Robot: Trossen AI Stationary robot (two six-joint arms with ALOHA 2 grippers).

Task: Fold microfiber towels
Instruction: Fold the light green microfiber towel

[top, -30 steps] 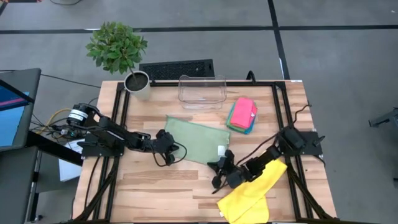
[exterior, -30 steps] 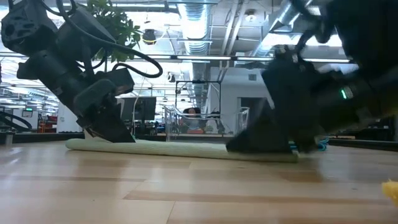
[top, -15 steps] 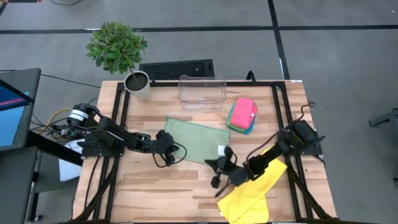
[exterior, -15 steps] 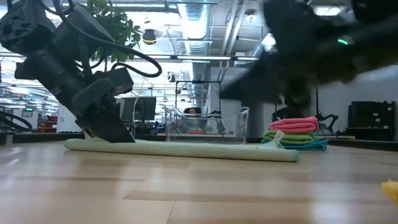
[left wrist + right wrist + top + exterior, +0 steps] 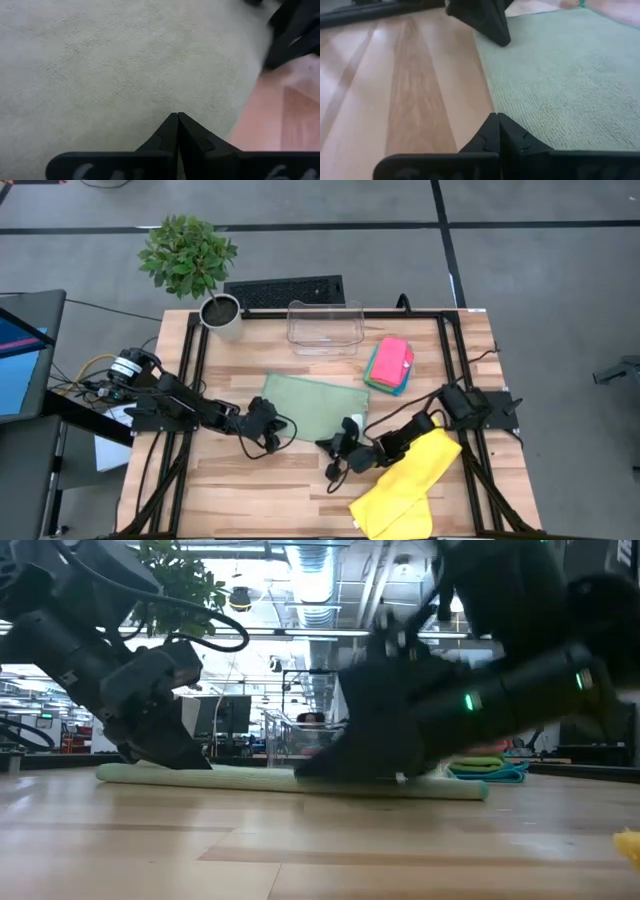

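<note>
From above, we see the pale sage towel (image 5: 312, 408) lying flat in the middle of the counter (image 5: 250, 490). Our left pincer (image 5: 262, 423) sits at the towel's near left corner and our right pincer (image 5: 343, 448) near the middle of its near edge. We think we are at the start of a fold: the near edge is being taken, and next both arms would need to lift together and carry that edge to the far side. A pile of folded towels (image 5: 390, 364), pink on top, waits to the far right, a yellow towel (image 5: 402, 490) lies loose at the near right, partly under the right arm, and a clear bin (image 5: 325, 326) and a potted plant (image 5: 190, 260) stand at the far edge, well out of the way. From counter height, the sage towel is a low strip and both pincers press down on it, the right one near its middle. In the left wrist view the fingers (image 5: 167, 135) are together on the cloth, but we cannot tell if any is pinched. In the right wrist view the fingers (image 5: 487, 131) are together at the towel's edge.
</note>
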